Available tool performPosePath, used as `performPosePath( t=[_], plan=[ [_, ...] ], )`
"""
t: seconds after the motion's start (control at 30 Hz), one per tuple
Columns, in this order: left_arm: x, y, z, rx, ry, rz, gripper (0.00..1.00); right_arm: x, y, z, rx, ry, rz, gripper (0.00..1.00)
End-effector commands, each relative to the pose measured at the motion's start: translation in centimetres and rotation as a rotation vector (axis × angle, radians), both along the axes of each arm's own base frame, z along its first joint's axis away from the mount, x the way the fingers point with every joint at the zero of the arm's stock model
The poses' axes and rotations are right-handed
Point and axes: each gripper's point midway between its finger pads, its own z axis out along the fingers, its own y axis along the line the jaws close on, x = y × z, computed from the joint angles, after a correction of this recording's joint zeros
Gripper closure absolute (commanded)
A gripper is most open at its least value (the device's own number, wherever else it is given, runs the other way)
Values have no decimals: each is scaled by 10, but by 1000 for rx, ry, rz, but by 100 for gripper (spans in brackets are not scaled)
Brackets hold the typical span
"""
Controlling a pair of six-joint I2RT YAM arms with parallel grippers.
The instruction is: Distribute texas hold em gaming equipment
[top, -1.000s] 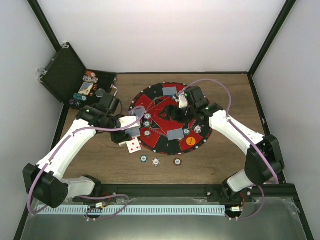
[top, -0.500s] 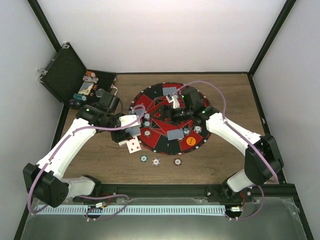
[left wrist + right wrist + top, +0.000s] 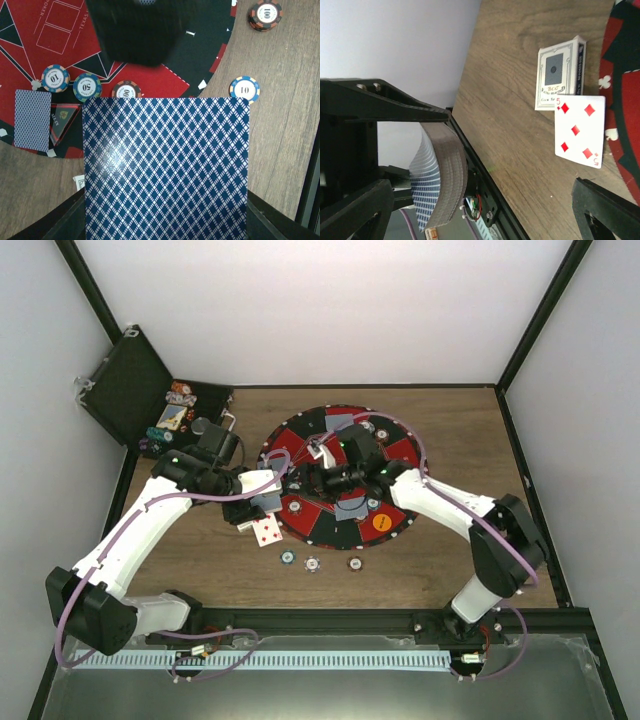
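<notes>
My left gripper [image 3: 264,491] [image 3: 165,222] is shut on a deck of playing cards [image 3: 165,170] with blue diamond backs, held over the left rim of the round red-and-black mat [image 3: 400,455]. The deck [image 3: 445,175] looks bowed, edge-on, in the right wrist view. My right gripper [image 3: 304,479] [image 3: 480,215] stands open just right of the deck, nothing between its fingers. On the mat lie face-down cards [image 3: 338,422] [image 3: 352,506] [image 3: 32,119], striped chips [image 3: 55,78] [image 3: 87,87] and an orange button [image 3: 381,522]. A five of diamonds [image 3: 267,530] [image 3: 580,130] lies face up beside the mat.
A card box [image 3: 560,77] lies on the wood next to the five of diamonds. Three chips [image 3: 313,563] sit in a row in front of the mat. The open black case [image 3: 135,390] with more chips stands at the back left corner.
My right gripper has swung left across the mat, from its right half up to the deck. The left arm and its deck have stayed put.
</notes>
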Motion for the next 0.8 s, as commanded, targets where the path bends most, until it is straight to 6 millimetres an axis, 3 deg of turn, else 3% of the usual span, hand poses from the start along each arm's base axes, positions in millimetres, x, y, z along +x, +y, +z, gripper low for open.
performPosePath(
  t=[0.0, 0.4, 0.77],
  plan=[
    [2, -7, 13, -45, -32, -26, 96, -8, 26, 9, 52, -2, 67, 1],
    [11, -13, 16, -52, -22, -24, 96, -13, 72, -2, 102, 52, 180, 6],
    [17, -18, 17, -60, -6, -20, 96, -5, 84, -34, 62, 87, 198, 12]
  ],
)
